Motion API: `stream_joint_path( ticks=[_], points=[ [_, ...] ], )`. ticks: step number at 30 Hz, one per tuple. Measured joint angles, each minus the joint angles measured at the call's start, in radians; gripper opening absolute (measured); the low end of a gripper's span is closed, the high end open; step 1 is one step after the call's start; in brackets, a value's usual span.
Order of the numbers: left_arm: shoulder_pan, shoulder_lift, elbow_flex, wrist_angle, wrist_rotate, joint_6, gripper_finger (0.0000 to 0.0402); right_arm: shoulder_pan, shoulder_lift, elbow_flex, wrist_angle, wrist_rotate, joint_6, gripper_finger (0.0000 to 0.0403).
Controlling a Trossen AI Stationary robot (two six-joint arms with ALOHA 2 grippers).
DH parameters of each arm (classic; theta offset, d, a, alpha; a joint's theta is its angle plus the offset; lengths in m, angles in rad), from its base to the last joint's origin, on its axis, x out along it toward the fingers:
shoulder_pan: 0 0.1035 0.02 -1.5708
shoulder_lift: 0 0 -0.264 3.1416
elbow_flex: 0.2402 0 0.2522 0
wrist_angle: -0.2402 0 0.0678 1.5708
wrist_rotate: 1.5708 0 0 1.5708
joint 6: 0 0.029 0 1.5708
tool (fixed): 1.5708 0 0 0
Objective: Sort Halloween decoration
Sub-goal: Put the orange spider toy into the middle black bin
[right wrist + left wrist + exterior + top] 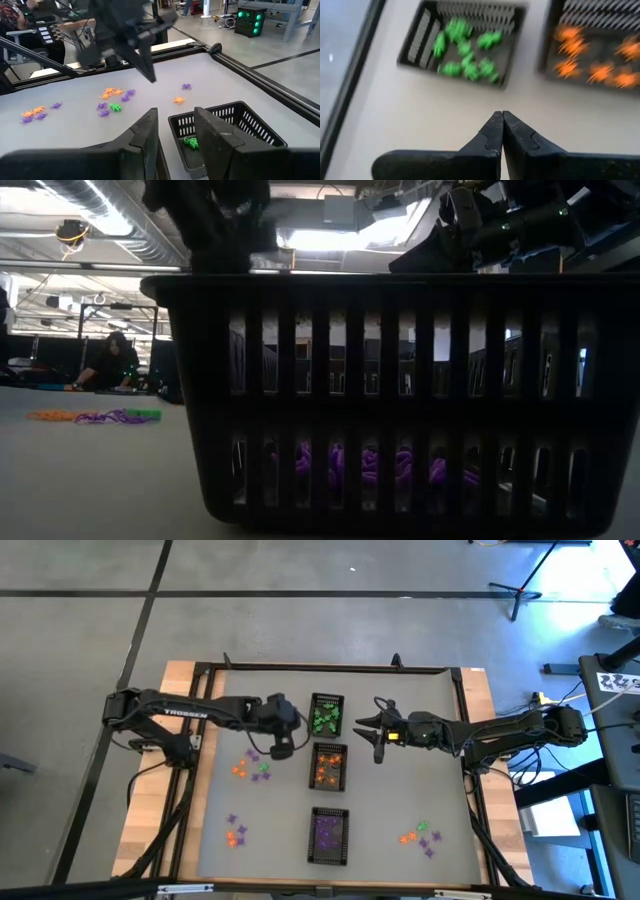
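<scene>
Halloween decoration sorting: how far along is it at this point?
Partly done. The three trays already hold sorted trinkets: green tray, orange tray, purple tray. Nothing is in hand: the left claw is shut and empty beside the green tray, and the right claw stands open beside that tray. Still left: loose trinkets on the left side of the table and another cluster at the right.

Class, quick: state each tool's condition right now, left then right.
Left tool: closed, holding nothing, beside the green tray.
Right tool: open, empty, beside the green tray.
</scene>
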Motion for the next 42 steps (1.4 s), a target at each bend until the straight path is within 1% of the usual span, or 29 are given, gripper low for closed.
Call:
stream_joint_path(
  ticks=[3, 7, 8, 11, 14, 19, 22, 25, 29, 35, 42],
  points=[
    [0.075, 0.0, -0.05, 0.007, 0.025, 0.0, 0.0, 0.0, 0.0, 0.0, 0.0, 0.0, 0.0, 0.0124],
    [0.184, 0.0, -0.122, 0.03, 0.141, 0.008, 0.0, 0.0, 0.0, 0.0, 0.0, 0.0, 0.0, 0.0124],
    [0.207, 0.0, -0.135, 0.047, 0.157, 0.009, 0.0, 0.0, 0.0, 0.0, 0.0, 0.001, 0.0, 0.0124],
    [0.269, 0.001, -0.166, 0.071, 0.176, 0.009, 0.0001, 0.0, 0.0, 0.0, 0.001, 0.013, -0.001, 0.0124],
    [0.306, 0.01, -0.18, 0.109, 0.194, 0.018, 0.0017, 0.0, 0.0, 0.0, 0.002, 0.018, -0.001, 0.0124],
    [0.327, 0.036, -0.182, 0.131, 0.235, 0.057, 0.0073, 0.0, 0.0, 0.0, 0.005, 0.018, -0.001, 0.0124],
    [0.327, 0.053, -0.182, 0.14, 0.231, 0.061, 0.0103, 0.0, 0.0, 0.0, 0.005, 0.019, -0.001, 0.0124],
    [0.327, 0.079, -0.183, 0.14, 0.207, 0.061, 0.0121, 0.0, 0.0, 0.0, 0.005, 0.018, -0.002, 0.0124],
    [0.327, 0.128, -0.182, 0.142, 0.175, 0.06, 0.0128, 0.0, 0.0, 0.0, 0.005, 0.018, -0.002, 0.0124],
    [0.343, 0.196, -0.182, 0.147, 0.173, 0.049, 0.0129, 0.0, 0.0, 0.0, 0.006, 0.019, -0.002, 0.0124],
    [0.354, 0.211, -0.18, 0.156, 0.18, 0.003, 0.0126, 0.0, 0.0, 0.0, 0.005, 0.019, -0.002, 0.0124]
  ],
)
